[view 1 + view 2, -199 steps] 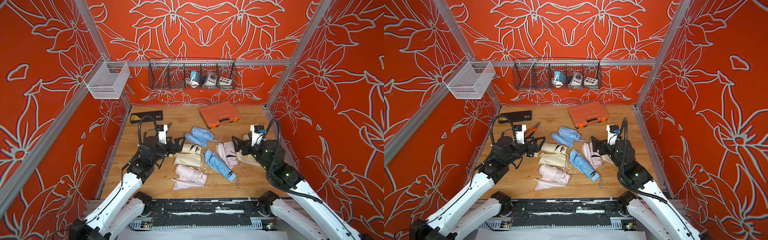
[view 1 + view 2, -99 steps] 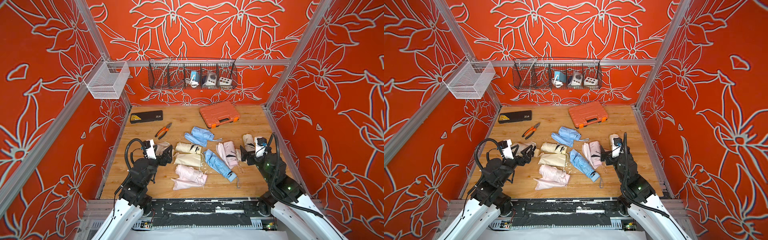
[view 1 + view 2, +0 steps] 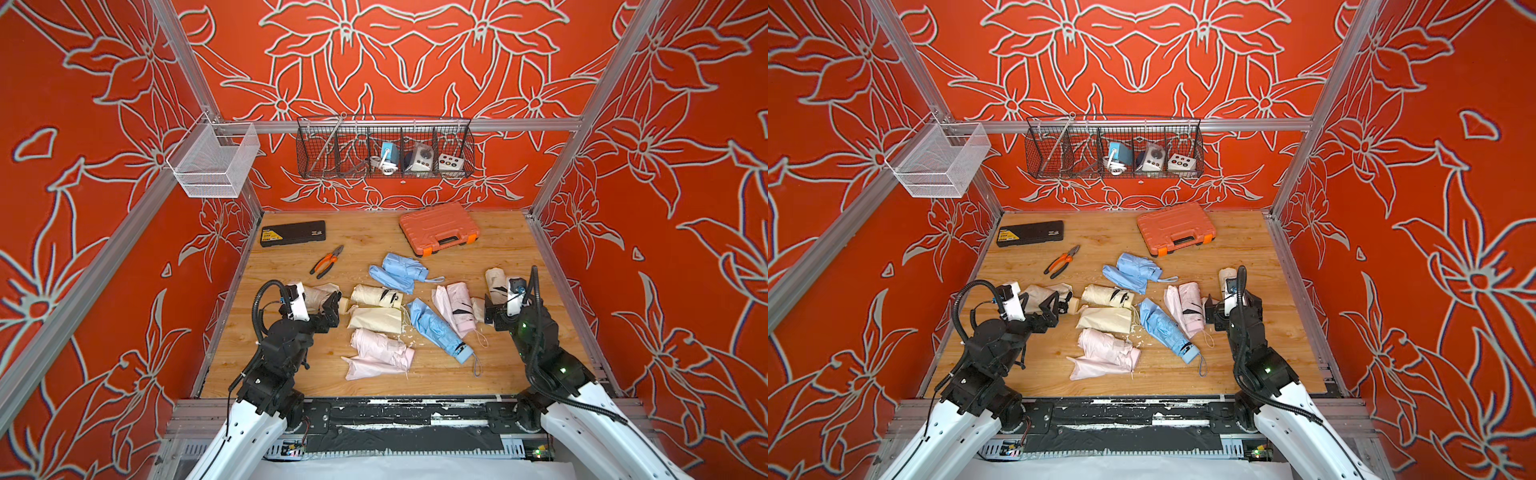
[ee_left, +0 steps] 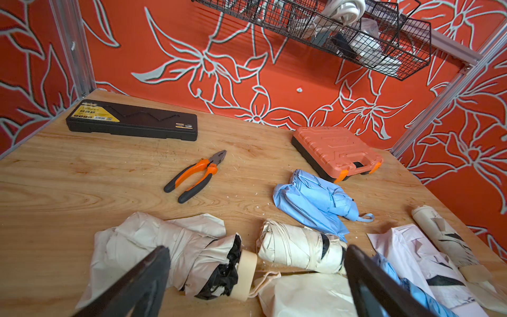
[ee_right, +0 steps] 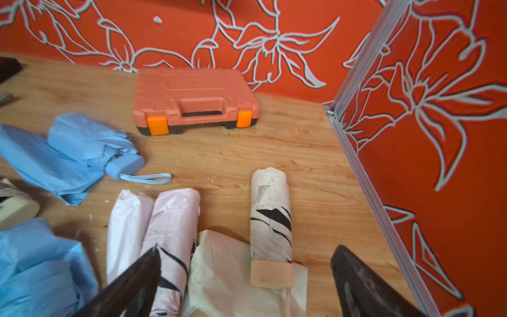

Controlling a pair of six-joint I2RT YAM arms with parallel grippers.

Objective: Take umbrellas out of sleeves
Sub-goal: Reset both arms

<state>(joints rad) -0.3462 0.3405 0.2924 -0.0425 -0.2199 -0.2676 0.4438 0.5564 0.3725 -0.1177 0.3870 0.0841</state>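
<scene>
Top views only: white basket (image 3: 212, 166)

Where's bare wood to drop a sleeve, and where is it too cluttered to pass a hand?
Free: the back strip between black case and orange case; the patch between pliers and left wall; the near edge before the nearest pink umbrella. Crowded: the middle band between left hand and right hand.

Right arm (image 3: 536, 332) partly hides a cream umbrella (image 3: 494, 280).
</scene>
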